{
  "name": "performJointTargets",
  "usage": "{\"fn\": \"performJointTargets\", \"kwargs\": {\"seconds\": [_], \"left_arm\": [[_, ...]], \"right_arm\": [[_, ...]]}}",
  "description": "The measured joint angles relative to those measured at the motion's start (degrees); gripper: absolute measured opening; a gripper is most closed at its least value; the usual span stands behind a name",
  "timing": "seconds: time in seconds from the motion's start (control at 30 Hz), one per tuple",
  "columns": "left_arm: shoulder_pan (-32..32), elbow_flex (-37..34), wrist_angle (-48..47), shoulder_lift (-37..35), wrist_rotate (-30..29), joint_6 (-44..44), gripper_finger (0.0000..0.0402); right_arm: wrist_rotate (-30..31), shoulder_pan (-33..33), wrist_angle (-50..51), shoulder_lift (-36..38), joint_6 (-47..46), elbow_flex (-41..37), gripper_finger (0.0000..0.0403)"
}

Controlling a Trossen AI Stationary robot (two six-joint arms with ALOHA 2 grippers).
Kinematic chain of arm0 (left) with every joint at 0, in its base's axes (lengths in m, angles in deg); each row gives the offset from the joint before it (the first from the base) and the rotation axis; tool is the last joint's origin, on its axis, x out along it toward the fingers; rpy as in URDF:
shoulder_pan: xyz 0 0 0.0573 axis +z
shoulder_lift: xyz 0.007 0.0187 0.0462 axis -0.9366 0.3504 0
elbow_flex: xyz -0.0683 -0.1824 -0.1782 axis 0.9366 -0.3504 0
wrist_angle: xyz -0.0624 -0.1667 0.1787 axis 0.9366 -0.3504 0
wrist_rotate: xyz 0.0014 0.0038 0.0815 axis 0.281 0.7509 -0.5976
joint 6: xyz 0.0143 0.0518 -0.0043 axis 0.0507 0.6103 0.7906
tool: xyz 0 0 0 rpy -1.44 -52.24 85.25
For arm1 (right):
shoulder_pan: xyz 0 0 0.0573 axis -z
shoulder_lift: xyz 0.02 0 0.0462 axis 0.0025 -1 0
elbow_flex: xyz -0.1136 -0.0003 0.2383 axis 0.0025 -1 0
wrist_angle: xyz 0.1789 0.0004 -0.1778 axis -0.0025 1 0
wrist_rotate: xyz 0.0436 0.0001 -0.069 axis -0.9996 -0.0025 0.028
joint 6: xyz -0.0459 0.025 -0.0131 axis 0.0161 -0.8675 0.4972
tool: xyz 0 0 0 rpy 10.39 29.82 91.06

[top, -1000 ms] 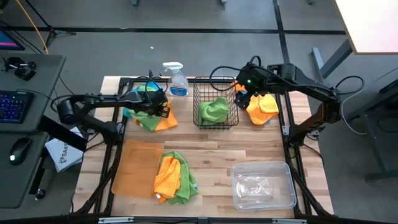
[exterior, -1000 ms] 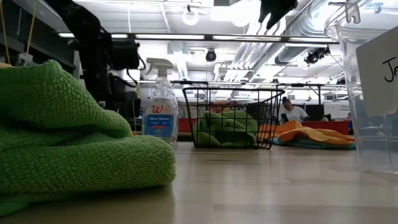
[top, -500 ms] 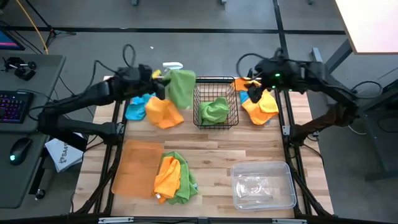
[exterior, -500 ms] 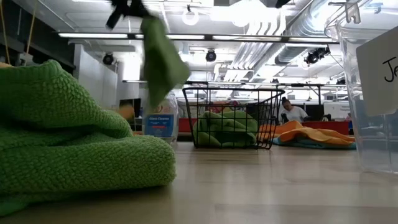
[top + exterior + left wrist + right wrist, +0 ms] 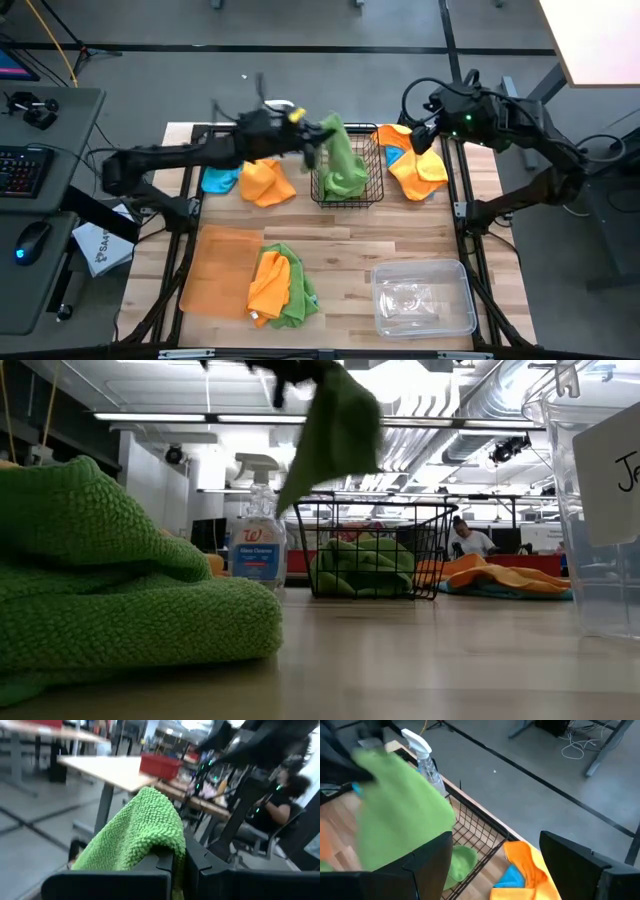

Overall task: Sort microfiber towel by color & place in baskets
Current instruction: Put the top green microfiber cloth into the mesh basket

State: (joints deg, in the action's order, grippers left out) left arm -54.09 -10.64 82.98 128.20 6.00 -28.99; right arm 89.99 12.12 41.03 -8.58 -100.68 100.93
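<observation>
A lime green towel [image 5: 340, 150] is held aloft, clenched in the left gripper [image 5: 312, 136], at the rim of the wire basket [image 5: 372, 190], where 1 green cloth seems to lie. Release over the basket is called for next. The right gripper [image 5: 418, 135] hovers with jaws spread.

Wire basket [image 5: 347, 165]: back centre of table [image 5: 400, 240], a towel [image 5: 343, 183] in it.
Spray bottle [image 5: 257, 545]: left of basket.
Bin [image 5: 422, 297]: front right.
Tray [image 5: 215, 270]: front left, towel pile [image 5: 280, 285] on its right edge.
</observation>
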Motion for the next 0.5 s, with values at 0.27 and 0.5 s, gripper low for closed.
{"fn": "performJointTargets", "kwargs": {"seconds": [0.27, 0.5], "left_arm": [[0.02, -0.07, 14.28, 12.06, 2.60, -10.58, 0.0000], [0.62, 0.02, 33.29, 13.62, 7.85, -12.90, 0.0000]], "right_arm": [[0.04, 0.01, 0.30, -0.30, 0.17, -0.01, 0.0295], [0.05, -0.01, 0.47, -0.30, 0.17, -0.01, 0.0295]]}}
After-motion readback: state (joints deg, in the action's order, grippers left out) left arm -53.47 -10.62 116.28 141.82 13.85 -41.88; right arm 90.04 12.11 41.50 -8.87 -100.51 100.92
